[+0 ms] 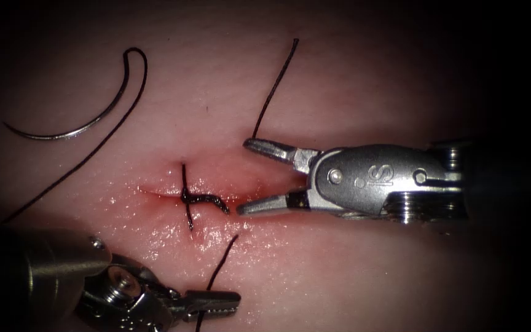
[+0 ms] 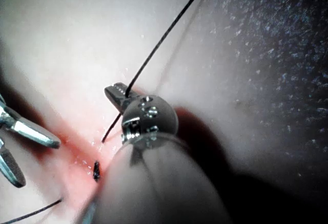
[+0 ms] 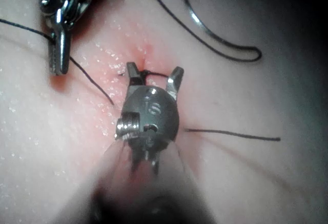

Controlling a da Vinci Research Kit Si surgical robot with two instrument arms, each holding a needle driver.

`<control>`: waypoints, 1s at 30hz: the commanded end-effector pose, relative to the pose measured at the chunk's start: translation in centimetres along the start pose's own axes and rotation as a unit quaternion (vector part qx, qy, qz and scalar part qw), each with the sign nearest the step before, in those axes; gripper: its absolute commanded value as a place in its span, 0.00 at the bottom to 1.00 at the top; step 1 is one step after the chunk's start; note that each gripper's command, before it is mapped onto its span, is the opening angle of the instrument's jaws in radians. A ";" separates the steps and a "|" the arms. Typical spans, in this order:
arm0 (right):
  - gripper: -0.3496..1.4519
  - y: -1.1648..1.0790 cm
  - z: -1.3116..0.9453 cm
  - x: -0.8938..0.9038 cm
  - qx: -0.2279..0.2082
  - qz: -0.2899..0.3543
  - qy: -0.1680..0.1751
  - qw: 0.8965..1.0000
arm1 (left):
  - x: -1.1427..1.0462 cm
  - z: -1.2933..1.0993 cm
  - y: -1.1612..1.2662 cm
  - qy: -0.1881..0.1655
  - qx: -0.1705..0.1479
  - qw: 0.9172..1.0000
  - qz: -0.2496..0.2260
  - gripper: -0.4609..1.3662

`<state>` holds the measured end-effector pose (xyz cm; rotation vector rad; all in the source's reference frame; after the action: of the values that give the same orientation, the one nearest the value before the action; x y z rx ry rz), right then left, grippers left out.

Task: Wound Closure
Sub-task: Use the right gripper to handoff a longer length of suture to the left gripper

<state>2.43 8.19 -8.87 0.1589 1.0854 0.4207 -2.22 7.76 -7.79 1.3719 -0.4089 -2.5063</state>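
The curved needle [image 1: 75, 132] lies free on the tissue [image 1: 351, 270], up and left of the cut [image 1: 155, 192], with neither tool on it. Its thread [image 1: 81, 163] trails down to the left. A dark knotted stitch [image 1: 195, 200] crosses the cut. My right tool [image 1: 241, 178] stands open just right of the stitch and holds nothing; the right wrist view has its jaws [image 3: 154, 75] either side of the knot. Below the cut, my left tool [image 1: 219, 302] is shut on a strand of thread [image 1: 222, 264], also seen at its jaws [image 2: 117, 93].
A loose length of thread [image 1: 276, 86] lies on the tissue from the right tool's upper jaw up and away. Red fluid wets the tissue around the cut. The needle [image 3: 215, 42] rests beyond the right tool's jaws.
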 end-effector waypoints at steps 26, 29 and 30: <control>0.69 -0.08 0.22 -0.37 0.070 -0.101 0.036 0.992 | -0.15 0.14 -0.48 0.019 -0.017 1.000 0.014 0.06; 0.66 -0.09 0.23 -0.40 0.079 -0.105 0.037 0.991 | -0.19 0.17 -0.53 0.019 -0.017 1.000 0.018 0.06; 0.66 -0.10 0.23 -0.40 0.080 -0.105 0.038 0.991 | -0.20 0.18 -0.54 0.019 -0.017 1.000 0.018 0.06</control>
<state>2.50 7.95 -8.47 0.1674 1.1983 0.1526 -2.31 8.37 -7.75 1.3881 -0.3902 -2.4447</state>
